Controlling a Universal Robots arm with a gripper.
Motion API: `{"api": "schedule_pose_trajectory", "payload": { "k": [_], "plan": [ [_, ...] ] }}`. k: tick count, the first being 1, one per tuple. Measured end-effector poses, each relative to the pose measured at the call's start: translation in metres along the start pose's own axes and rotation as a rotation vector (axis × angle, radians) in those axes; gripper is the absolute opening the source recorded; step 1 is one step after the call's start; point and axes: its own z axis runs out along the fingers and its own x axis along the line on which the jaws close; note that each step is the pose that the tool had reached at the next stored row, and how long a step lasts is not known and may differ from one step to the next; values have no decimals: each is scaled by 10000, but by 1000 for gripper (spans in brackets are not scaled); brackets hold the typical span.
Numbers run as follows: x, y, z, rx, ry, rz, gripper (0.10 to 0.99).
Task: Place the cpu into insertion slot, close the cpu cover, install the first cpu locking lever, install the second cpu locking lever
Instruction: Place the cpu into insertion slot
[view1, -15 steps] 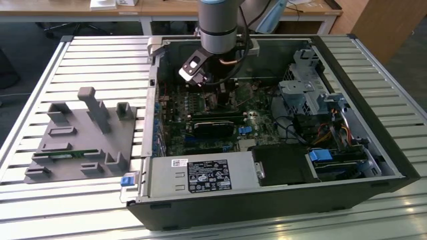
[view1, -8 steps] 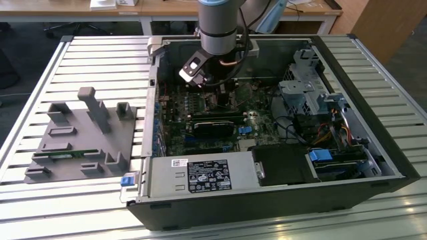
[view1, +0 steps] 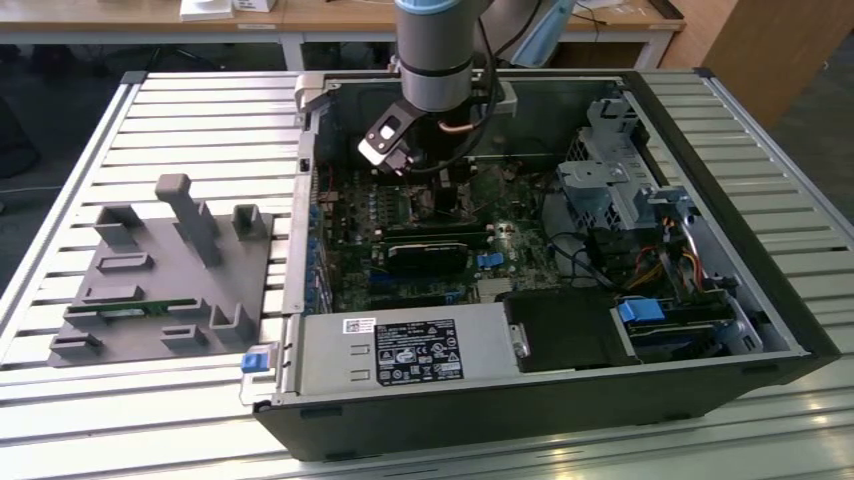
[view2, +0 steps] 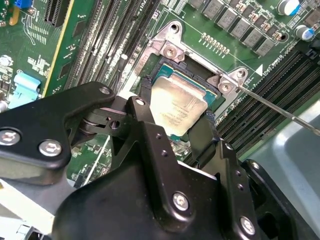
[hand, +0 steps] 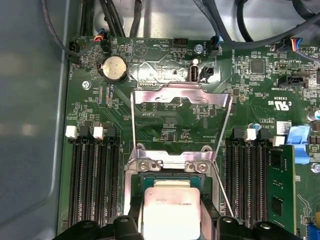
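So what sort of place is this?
Probably a robotics lab bench: a robot arm reaches into an open computer case on a slatted metal table, its gripper holding the cpu over the motherboard, with desks behind.

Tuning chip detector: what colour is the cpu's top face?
The cpu: dull silver-grey, best in the second wrist view.

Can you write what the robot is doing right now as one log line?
gripper: shut on cpu | cpu: at insertion slot | cpu cover: open, flipped back
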Motion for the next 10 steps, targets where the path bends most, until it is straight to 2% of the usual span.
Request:
{"api": "schedule_pose_trajectory", "payload": {
  "k": [10],
  "plan": [
    [3,1,7,-9,14,1,549]
  ]
}}
